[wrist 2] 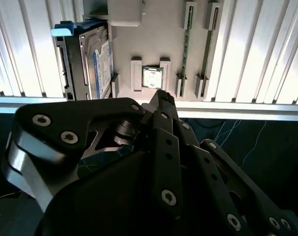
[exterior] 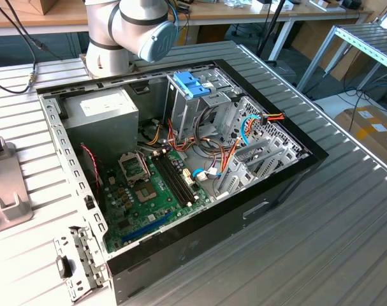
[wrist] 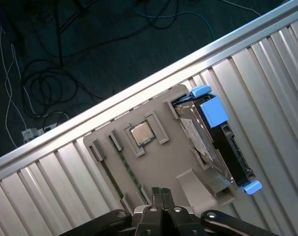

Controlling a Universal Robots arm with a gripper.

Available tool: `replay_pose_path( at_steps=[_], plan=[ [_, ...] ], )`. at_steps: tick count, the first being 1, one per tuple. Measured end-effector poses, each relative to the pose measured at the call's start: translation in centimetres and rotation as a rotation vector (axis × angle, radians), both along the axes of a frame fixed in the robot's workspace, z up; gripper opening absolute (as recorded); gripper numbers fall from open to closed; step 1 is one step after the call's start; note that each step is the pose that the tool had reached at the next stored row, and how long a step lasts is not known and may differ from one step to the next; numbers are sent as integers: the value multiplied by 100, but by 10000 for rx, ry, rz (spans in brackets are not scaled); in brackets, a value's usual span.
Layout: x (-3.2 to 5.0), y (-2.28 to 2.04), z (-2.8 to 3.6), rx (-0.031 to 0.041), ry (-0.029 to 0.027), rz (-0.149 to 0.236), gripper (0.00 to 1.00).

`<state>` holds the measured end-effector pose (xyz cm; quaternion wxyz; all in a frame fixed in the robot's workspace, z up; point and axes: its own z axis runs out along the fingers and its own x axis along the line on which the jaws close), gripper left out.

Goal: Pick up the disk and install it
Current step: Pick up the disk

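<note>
The disk point(wrist: 215, 147) stands on its edge in a slot of a grey holder plate point(wrist: 163, 164) that lies on the ribbed metal table. Its label side point(wrist 2: 103, 61) faces the plate's middle, and blue plastic pieces point(wrist: 212, 109) sit on its sides. My gripper point(wrist: 161, 191) hovers above the plate, beside the disk and apart from it. The black fingers point(wrist 2: 161, 98) are pressed together with nothing between them. In the exterior view the arm's base point(exterior: 126, 32) stands behind the open computer case point(exterior: 289, 172).
The holder plate also carries a processor chip point(wrist: 141, 134) and memory sticks point(wrist 2: 188, 39). Inside the case are a drive cage with light-blue handles point(exterior: 192, 83), a grey power supply point(exterior: 107, 111), a green motherboard point(exterior: 148, 191) and loose cables. Beyond the table edge point(wrist: 114, 101) is dark floor with wires.
</note>
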<state>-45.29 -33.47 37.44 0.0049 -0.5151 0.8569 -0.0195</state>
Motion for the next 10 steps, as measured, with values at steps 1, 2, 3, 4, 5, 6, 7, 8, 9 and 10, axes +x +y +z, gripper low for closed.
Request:
replay_pose_path(
  at_steps=[1, 2, 3, 4, 5, 6, 7, 8, 9, 10],
  plan=[
    [0, 0, 0, 0, 0, 87, 11],
    [0, 0, 0, 0, 0, 234, 11],
    [0, 0, 0, 0, 0, 317, 11],
    [0, 0, 0, 0, 0, 381, 11],
    [0, 0, 0, 0, 1, 462, 11],
    [0, 0, 0, 0, 1, 531, 11],
    [0, 0, 0, 0, 0, 610, 11],
    [0, 0, 0, 0, 0, 684, 11],
    [0, 0, 0, 0, 0, 792, 11],
    [0, 0, 0, 0, 1, 913, 11]
  ],
)
